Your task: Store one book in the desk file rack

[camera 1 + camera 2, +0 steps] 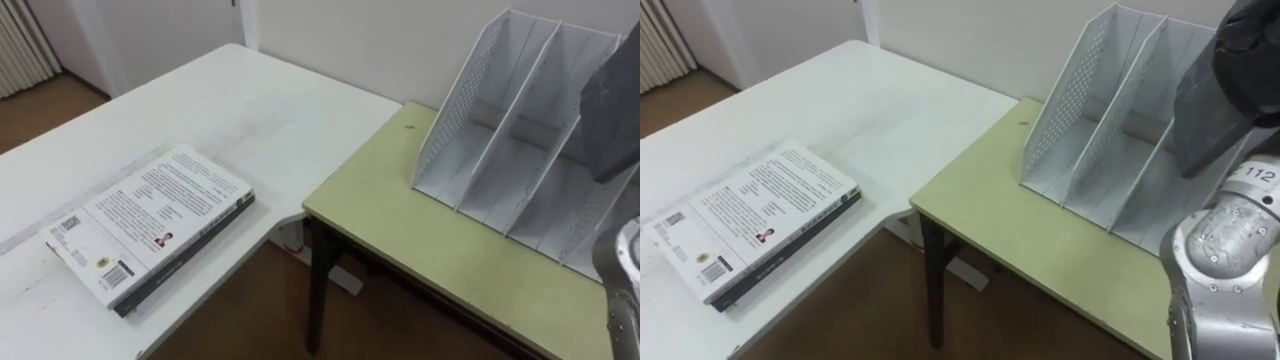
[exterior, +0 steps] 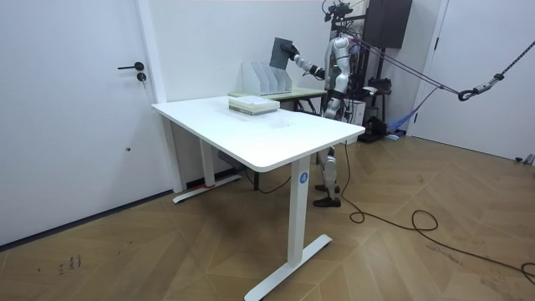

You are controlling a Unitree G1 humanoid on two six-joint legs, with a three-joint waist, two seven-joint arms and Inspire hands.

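Note:
A white perforated file rack (image 1: 1110,120) with four slots stands on a yellow-green desk (image 1: 1040,240). My right hand (image 1: 1252,35) is up at the rack's right end, its dark fingers curled on the top of a grey book (image 1: 1212,110). That book hangs upright, its lower edge over the rack's rightmost slots; whether it touches the rack I cannot tell. In the room view I stand behind the desk with the right arm stretched out, holding the grey book (image 2: 282,50) above the rack (image 2: 266,78). The book (image 1: 612,105) also hangs at the rack's (image 1: 510,130) right side.
A stack of two books (image 1: 755,215), white cover on top, lies on the white table (image 1: 870,100) to my left. That table butts against the desk's left side, with a floor gap at the front. A wall runs close behind the rack.

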